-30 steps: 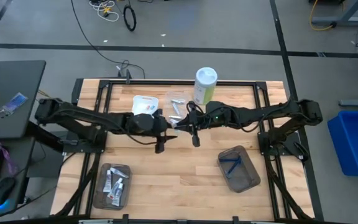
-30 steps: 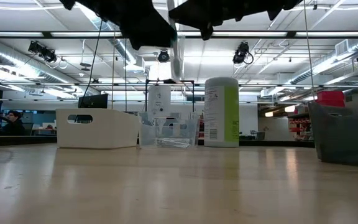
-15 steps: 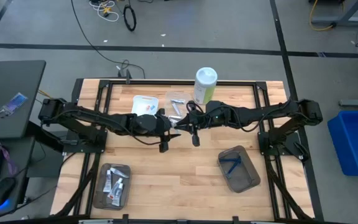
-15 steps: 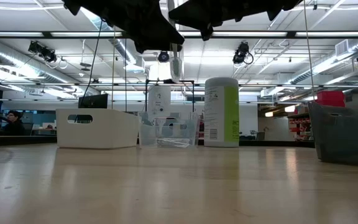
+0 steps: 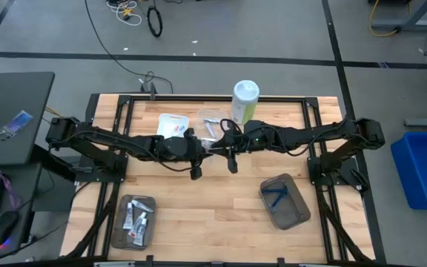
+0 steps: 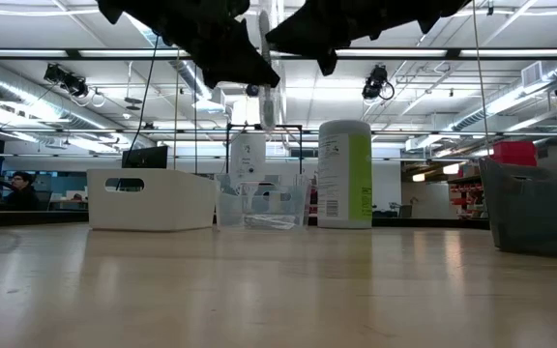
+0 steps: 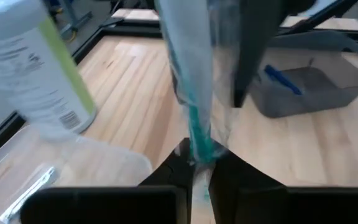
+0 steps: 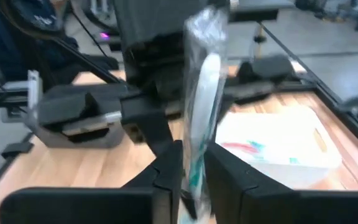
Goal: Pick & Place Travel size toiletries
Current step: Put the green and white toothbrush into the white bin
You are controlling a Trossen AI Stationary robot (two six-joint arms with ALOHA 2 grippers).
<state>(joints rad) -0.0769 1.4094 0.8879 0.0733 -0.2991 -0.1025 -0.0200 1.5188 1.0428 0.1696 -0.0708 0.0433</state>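
Observation:
A toothbrush in a clear wrapper [image 6: 268, 87], one of the travel size toiletries, hangs upright high over the table's middle. Both grippers meet at it in the high view. My left gripper [image 5: 201, 149] comes from the left and is shut on it. My right gripper [image 5: 219, 146] comes from the right, with its fingers close on either side of the wrapper. More toiletries lie in the grey tray [image 5: 134, 221] near the left front, and a blue item lies in the grey tray [image 5: 284, 200] near the right front. My left gripper pinches the wrapped toothbrush between its two fingers at the teal stretch [image 7: 199, 148]. It comes nearly level from the table's left, fingers across the toothbrush. The toothbrush stands upright, clear of the table. My right gripper has the same wrapper [image 8: 194, 163] between its two fingers [image 8: 168, 169], coming nearly level from the table's right, across the toothbrush. Whether both fingers still press the wrapper, I cannot tell.
A tall green-and-white canister [image 5: 245, 101] stands at the far middle. A white tray [image 5: 173, 124] and a clear tray [image 5: 212, 121] lie left of it, just beyond the grippers. Bare wood shows between the two grey trays at the front.
My left gripper has edged toward my right gripper, closed on the wrapped toothbrush and taken hold. My right gripper has rolled a little in place. The toothbrush has stayed high over the table's middle.

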